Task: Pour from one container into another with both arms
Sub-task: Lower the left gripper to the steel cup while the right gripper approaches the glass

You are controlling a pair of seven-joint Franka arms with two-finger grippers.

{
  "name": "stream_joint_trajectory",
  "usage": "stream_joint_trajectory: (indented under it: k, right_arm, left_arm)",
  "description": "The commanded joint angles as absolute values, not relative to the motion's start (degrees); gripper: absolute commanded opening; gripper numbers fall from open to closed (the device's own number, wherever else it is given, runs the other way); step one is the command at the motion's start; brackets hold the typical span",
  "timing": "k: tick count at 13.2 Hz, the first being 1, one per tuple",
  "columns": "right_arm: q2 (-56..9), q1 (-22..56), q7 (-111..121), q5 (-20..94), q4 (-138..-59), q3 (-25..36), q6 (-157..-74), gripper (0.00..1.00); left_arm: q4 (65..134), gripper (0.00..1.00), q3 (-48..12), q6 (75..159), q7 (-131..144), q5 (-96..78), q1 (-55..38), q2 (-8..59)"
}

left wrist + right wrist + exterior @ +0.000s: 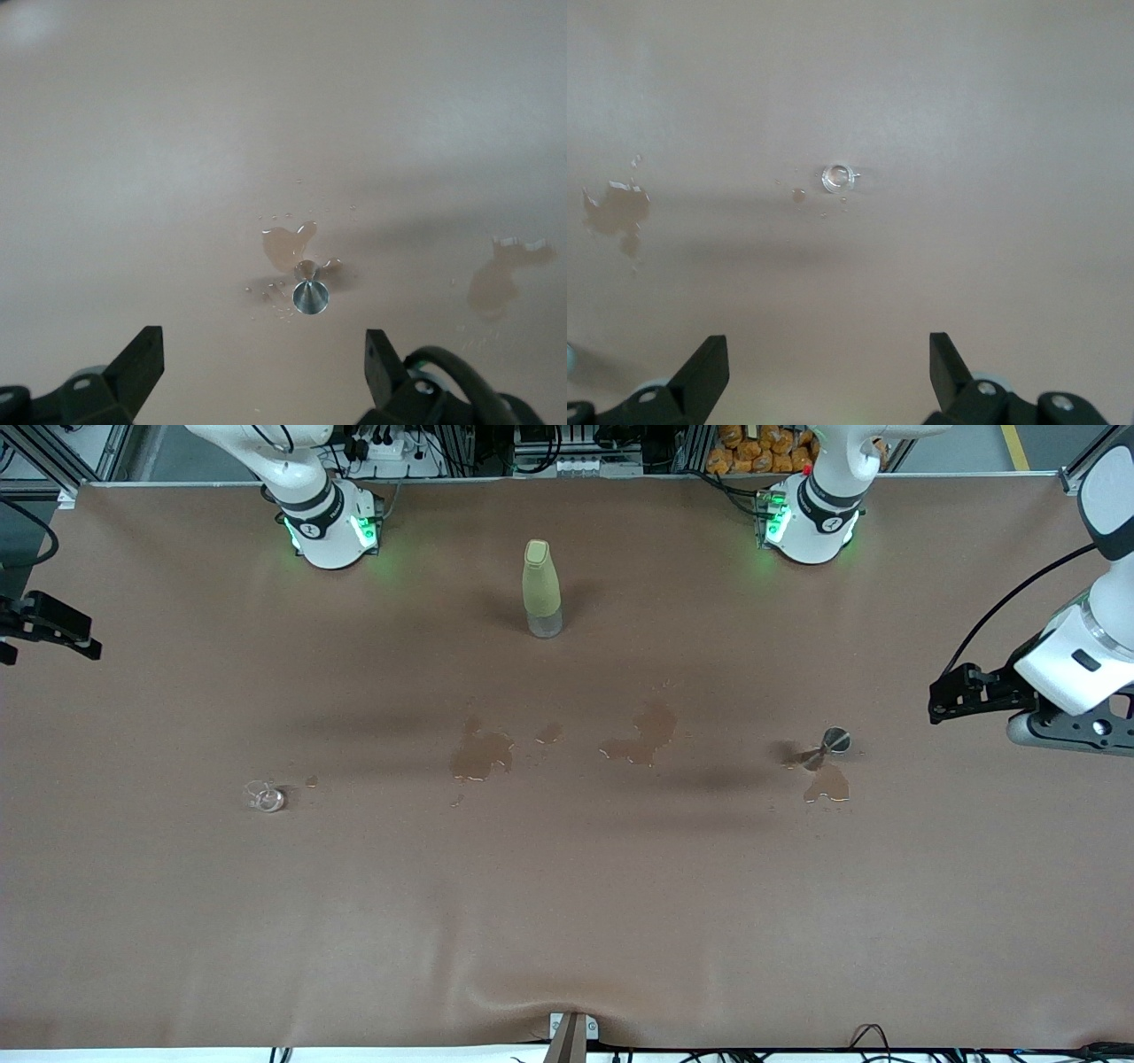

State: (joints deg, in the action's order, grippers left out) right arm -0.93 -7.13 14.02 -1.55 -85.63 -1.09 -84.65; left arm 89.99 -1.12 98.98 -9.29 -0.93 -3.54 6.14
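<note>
1. front view: both arms are at the bench ends, left gripper [941, 701] and right gripper [53, 631] empty; bottle [541, 588] is standing upright between the bases.
2. left wrist view: fingers are spread wide, facing the metal cup [310, 296] amid spilled puddles [288, 245].
3. right wrist view: fingers are parted, facing the glass cup [836, 177], likely the receiver.

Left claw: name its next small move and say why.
Probably bring the left claw down over the metal jigger and straddle it. It hangs open at the left arm's end of the table, holding nothing, with the jigger standing beside a puddle. The right claw, also open and empty, faces the small glass.
</note>
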Motion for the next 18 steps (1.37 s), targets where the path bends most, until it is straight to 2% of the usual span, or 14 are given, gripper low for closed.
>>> stream_joint_trajectory:
  k: [1, 7, 12, 15, 18]
  right_arm:
    - [-1.9, -12.0, 28.2, -2.6, -83.5, -1.8, -84.2, 1.00]
    - [-3.6, -18.6, 68.8, -2.6, -84.1, -1.8, -85.5, 1.00]
    - [-4.7, -20.1, 103.2, -2.6, -86.4, -1.8, -95.2, 1.00]
    - [-4.7, -20.3, 114.1, -2.0, -88.6, -1.8, -98.4, 1.00]
    - [-5.2, -20.9, 114.5, -1.1, -91.8, -1.9, -100.8, 1.00]
  left_arm:
    - [89.5, 1.00, -1.0, 98.1, -23.2, -7.3, -0.7, 5.6]
    - [89.9, 1.00, -1.0, 95.6, -57.4, -25.1, 6.5, 9.3]
    - [90.1, 1.00, -1.0, 90.8, -84.4, -32.9, 11.5, 15.0]
    - [90.3, 1.00, -1.0, 88.8, -101.3, -37.4, 13.4, 19.1]
    - [90.4, 1.00, -1.0, 85.0, -104.4, -39.5, 15.8, 24.3]
